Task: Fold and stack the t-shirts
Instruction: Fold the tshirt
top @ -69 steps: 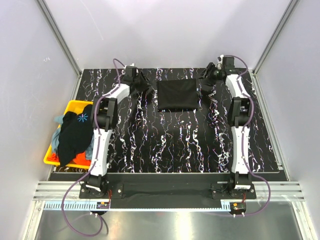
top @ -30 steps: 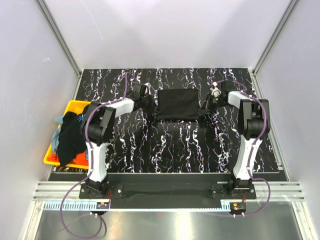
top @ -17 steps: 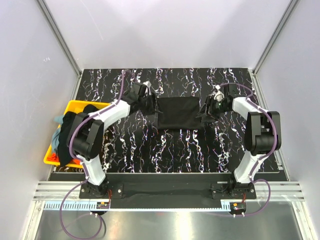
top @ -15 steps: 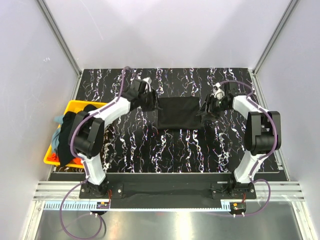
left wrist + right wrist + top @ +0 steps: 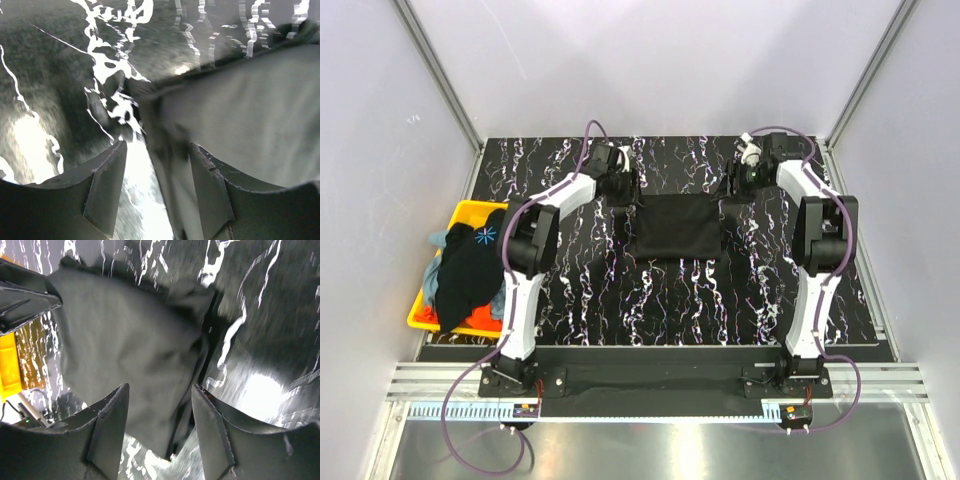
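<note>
A plain black t-shirt (image 5: pixel 675 227) lies folded into a flat rectangle in the middle of the table. My left gripper (image 5: pixel 624 188) is open just beyond its far left corner. In the left wrist view (image 5: pixel 157 187) the shirt's edge (image 5: pixel 250 115) runs between the jaws, which are spread and grip nothing. My right gripper (image 5: pixel 739 186) is open just beyond the far right corner. In the right wrist view (image 5: pixel 161 427) it hangs over the shirt's edge (image 5: pixel 125 340). More t-shirts are piled at the left: a black one with a pale-blue starburst (image 5: pixel 470 265), a grey-blue one (image 5: pixel 437 241) and an orange-red one (image 5: pixel 425 316).
The yellow plastic bin (image 5: pixel 465 212) holding the pile sits at the table's left edge; it also shows in the right wrist view (image 5: pixel 10 365). The black marbled table (image 5: pixel 670 300) lies bare in front of the folded shirt. Grey walls enclose three sides.
Both grippers brought the black shirt toward the near side, leaving it as a rectangle of about the same size. They then let go and drew back to its far corners.
</note>
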